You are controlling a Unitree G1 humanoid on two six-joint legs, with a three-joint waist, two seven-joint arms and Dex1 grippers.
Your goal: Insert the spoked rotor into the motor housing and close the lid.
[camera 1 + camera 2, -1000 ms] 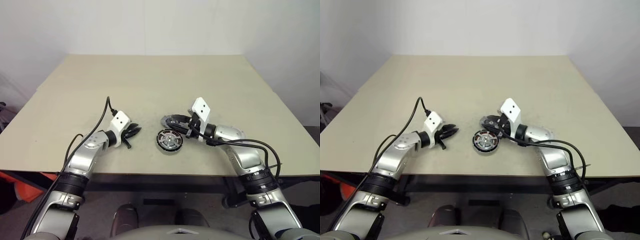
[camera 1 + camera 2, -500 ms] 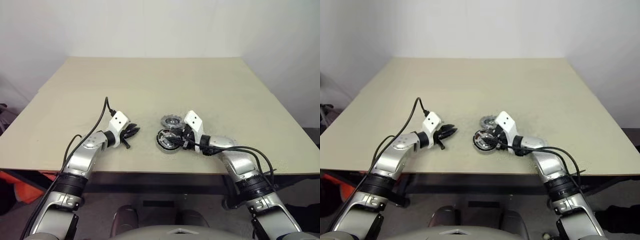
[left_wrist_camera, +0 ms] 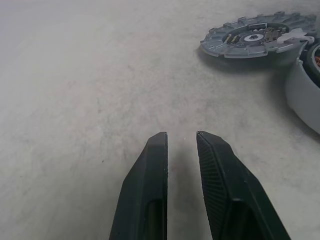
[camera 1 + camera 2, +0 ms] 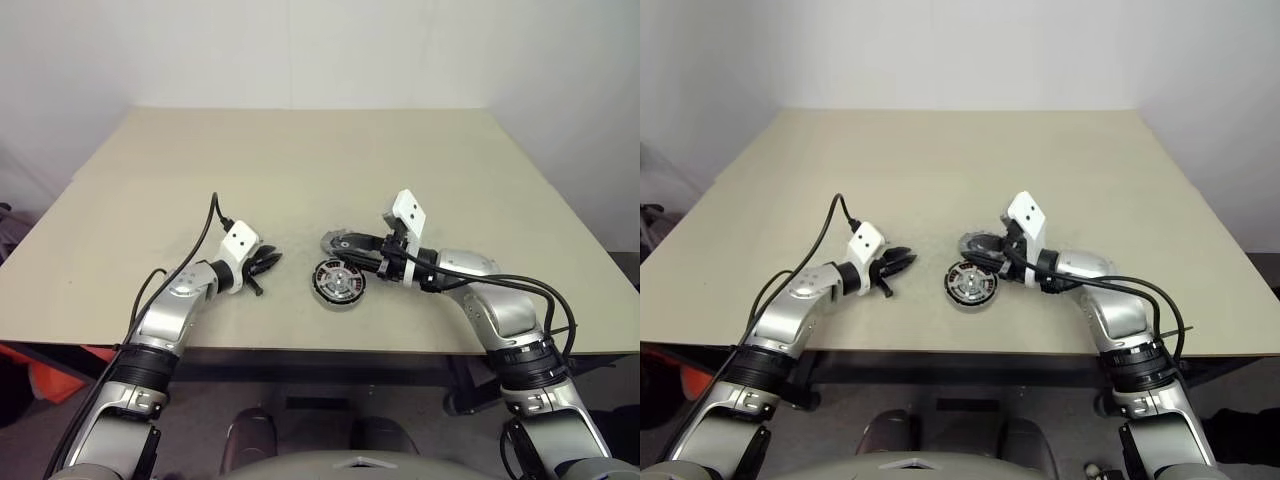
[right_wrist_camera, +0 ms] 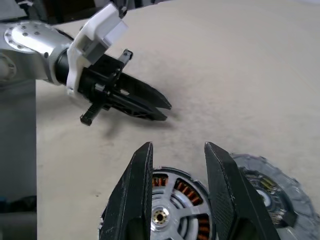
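I count one housing (image 4: 338, 282), one rotor (image 5: 172, 210), one lid (image 4: 347, 243) and my two grippers on one table (image 4: 300, 170). The housing sits in the lower middle of the left eye frame, near the table's front edge. The rotor already lies inside it: in my right wrist view its silver spokes and small hub show at the bottom centre, with copper windings in the gaps between them. The lid lies flat on the table just above and right of the housing, not on it; whether the two touch I cannot tell.

My left gripper (image 4: 268, 263) is left of the housing, apart from it, its fingers (image 3: 150, 200) slightly parted with a narrow gap and nothing between them. My right gripper (image 4: 362, 262) reaches in from the right, over the lid and housing; its fingers (image 5: 136, 200) stand spread and bare.

Those fingers hide part of the rotor and the housing's rim is cut off by the frame's bottom edge. In the left wrist view only a slice of the housing's wall shows at the right edge.
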